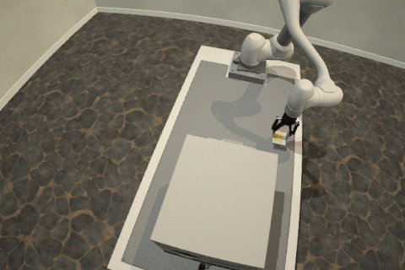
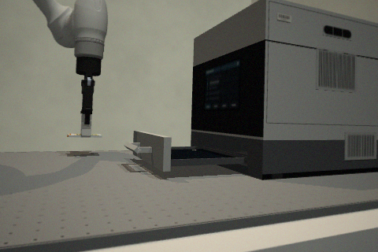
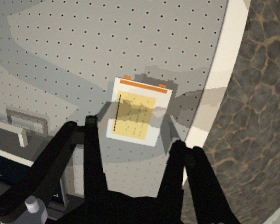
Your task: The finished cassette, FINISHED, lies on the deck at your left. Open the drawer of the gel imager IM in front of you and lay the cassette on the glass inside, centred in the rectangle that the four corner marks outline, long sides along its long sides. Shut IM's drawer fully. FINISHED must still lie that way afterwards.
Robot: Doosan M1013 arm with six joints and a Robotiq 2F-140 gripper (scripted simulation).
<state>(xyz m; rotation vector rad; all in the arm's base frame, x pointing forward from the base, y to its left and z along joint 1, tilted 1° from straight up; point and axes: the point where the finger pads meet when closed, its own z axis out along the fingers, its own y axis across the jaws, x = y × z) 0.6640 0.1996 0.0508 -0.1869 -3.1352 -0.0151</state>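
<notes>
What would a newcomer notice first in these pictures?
Probably the gripper, hanging from the white arm and shut on the flat yellow cassette FINISHED, which it holds level above the deck. Next, to the right, the big grey imager IM with its drawer pulled open.
</notes>
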